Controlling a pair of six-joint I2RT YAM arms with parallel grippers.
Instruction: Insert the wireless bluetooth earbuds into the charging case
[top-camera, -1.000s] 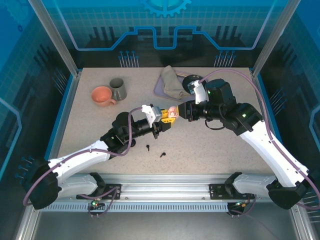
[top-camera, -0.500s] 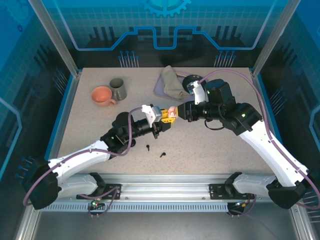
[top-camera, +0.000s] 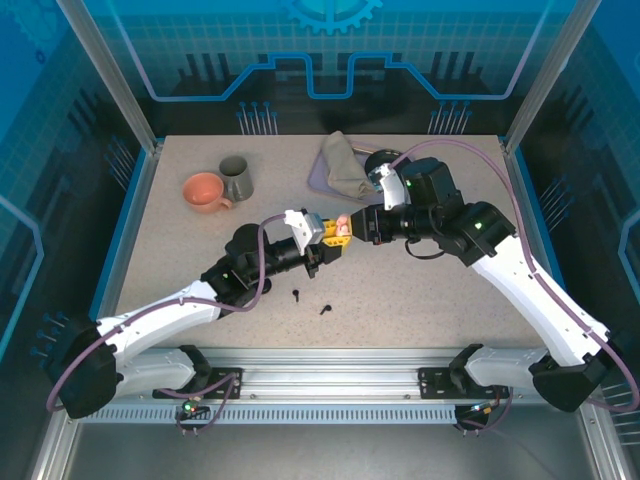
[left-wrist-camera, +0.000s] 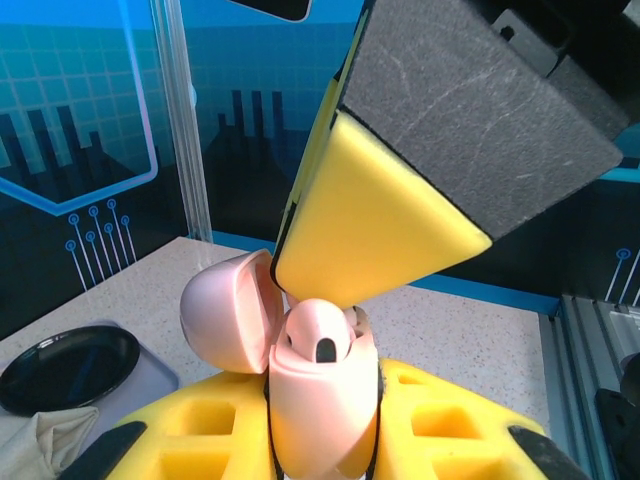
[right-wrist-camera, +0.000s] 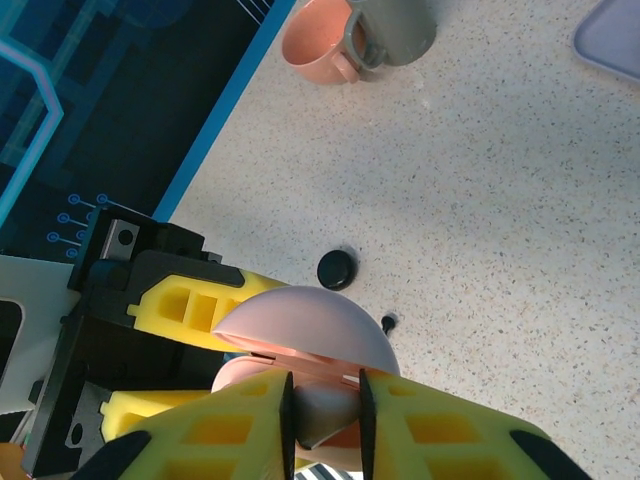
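Since a second ago the right gripper (top-camera: 357, 224) has barely moved, staying close to the left gripper (top-camera: 330, 240). Right fingers (right-wrist-camera: 240, 395) are opening around a small pink earbud (right-wrist-camera: 318, 412). It sits in the open pink charging case (left-wrist-camera: 322, 400). Left fingers (left-wrist-camera: 395, 378) clamp that case upright, its lid (left-wrist-camera: 228, 310) swung back and the earbud, with a dark spot, in its top. Black earbuds (top-camera: 298, 294) lie on the counter (top-camera: 420, 290) just below. A peach cup (top-camera: 204, 191) and a grey mug (top-camera: 237, 177) stand touching, far left.
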